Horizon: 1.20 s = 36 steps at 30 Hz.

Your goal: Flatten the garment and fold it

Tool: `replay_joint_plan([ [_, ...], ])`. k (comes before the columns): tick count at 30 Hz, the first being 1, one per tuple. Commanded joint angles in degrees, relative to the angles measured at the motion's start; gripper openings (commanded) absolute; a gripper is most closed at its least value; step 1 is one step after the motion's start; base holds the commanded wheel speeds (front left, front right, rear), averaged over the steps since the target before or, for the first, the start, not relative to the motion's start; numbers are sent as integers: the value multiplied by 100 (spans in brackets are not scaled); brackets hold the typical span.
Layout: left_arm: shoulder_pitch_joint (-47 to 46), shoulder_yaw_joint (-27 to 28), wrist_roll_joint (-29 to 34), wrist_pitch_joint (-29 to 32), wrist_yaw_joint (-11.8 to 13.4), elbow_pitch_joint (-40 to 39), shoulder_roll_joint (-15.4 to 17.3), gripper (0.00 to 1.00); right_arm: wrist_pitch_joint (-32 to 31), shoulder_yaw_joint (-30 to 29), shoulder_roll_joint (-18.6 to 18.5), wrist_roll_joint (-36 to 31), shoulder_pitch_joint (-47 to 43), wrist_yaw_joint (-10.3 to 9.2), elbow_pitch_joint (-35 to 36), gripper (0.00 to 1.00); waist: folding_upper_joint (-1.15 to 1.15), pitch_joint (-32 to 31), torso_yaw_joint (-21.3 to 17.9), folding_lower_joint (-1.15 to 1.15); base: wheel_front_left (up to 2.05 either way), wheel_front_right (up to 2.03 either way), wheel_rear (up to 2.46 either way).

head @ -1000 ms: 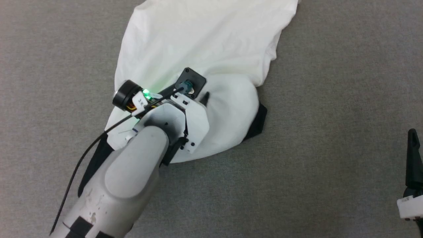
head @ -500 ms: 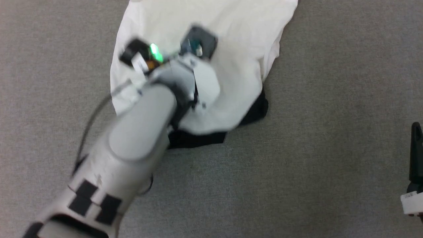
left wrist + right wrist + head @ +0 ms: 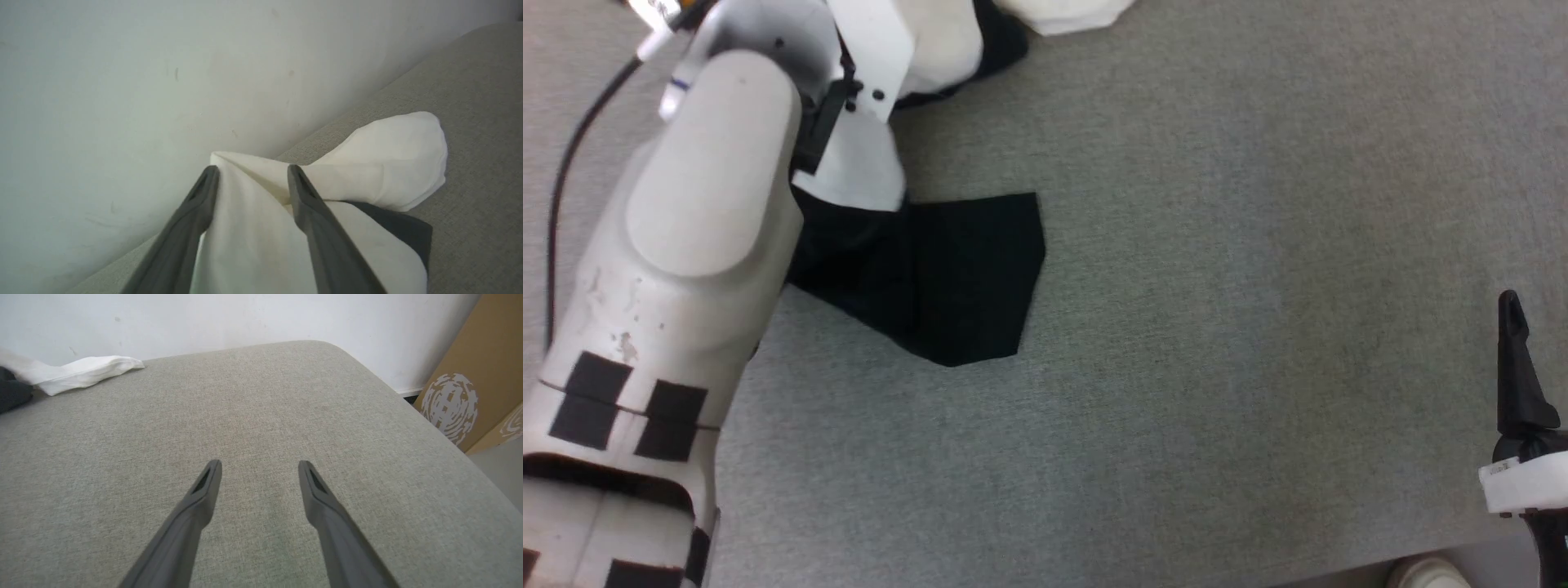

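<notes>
Garment (image 3: 956, 278) lay bunched at the left by the wall (image 3: 122, 81) — left gripper (image 3: 251, 171) over it, jaws wide astride a white fold, seemingly unpinched; right gripper (image 3: 259, 467) stood open, empty, well apart.

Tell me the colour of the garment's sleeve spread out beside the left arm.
Black sleeve; head view shows it best.

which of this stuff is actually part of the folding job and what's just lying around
Part of the job:
- garment, white with a black sleeve spread flat
- left gripper, fingers apart with white cloth between them
- right gripper, open over the bare grey surface

Just lying about:
- cardboard box beside the surface
- what looks like a pale shoe toe at its near edge
</notes>
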<state>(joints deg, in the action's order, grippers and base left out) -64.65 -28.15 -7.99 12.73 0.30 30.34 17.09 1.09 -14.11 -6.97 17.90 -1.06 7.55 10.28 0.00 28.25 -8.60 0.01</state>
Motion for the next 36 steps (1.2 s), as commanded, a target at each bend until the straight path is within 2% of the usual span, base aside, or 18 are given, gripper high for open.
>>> replay_joint_plan([
  [1,137,32,-48,-64,70,106,-34,100,59,15,-16,47,111,-6,-42,100,0,144,-131,-1,0,0,0],
  [7,236,158,-311,-507,124,143,-236,100,124,6,-84,72,206,-6,-160,100,0,158,-24,-1,0,0,0],
  [14,654,369,-631,-1477,296,-1071,-495,100,115,-8,-80,8,123,-6,-175,100,0,-228,297,-1,0,0,0],
  [17,1309,398,-755,-1703,453,-1834,-529,100,81,-4,-32,-36,37,-6,-145,100,0,-462,424,-1,0,0,0],
  [20,2215,382,-791,-1842,725,-2636,-494,100,36,-9,26,-91,-70,-6,-110,100,0,-698,539,-1,0,0,0],
  [23,3252,400,-766,-2019,1105,-3349,-422,100,-11,1,100,-157,-190,-6,-69,100,0,-922,628,-1,0,0,0],
  [29,5542,610,-921,-2591,1974,-4324,-578,100,-79,49,266,-260,-471,-6,-4,100,0,-1291,778,-1,0,0,0],
  [32,6370,724,-1060,-2717,2139,-4513,-686,100,-118,72,303,-301,-593,-6,81,100,0,-1363,928,-1,0,0,0],
  [36,6815,751,-931,-2762,2057,-4516,-609,100,-228,151,177,-374,-557,-6,296,100,0,-1334,1199,-1,0,0,0],
])
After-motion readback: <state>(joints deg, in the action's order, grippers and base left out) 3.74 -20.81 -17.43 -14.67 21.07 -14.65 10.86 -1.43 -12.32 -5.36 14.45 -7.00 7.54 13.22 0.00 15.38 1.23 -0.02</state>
